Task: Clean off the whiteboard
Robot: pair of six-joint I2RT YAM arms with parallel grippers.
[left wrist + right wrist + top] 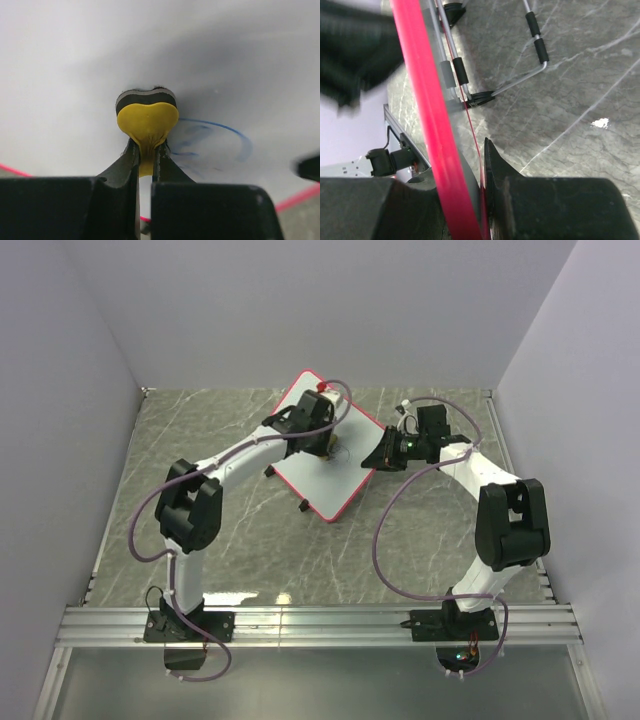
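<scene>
Nothing legible is written on the whiteboard (335,488); in the left wrist view only a thin blue arc (220,126) and faint blue smears beside it are seen, just right of the eraser (147,120). The board is shown as a white rectangle bounded by a thin pink-red frame (420,100) with rounded corners, carried on a grey wire stand (520,82) with black feet. It is placed near the middle of the grey marbled tabletop (200,430), turned so that one corner points toward the rear wall. The left tool (325,448) is held over the board's centre, its fingers (125,165) clamped on the yellow eraser, whose dark felt face is pressed against the white surface. The right tool (372,462) is closed on the board's right edge, the frame being run between its fingers (492,160). Open tabletop is left to the left of and in front of the board; the sides and back are bounded by pale walls, and the near edge by an aluminium rail (320,625).
</scene>
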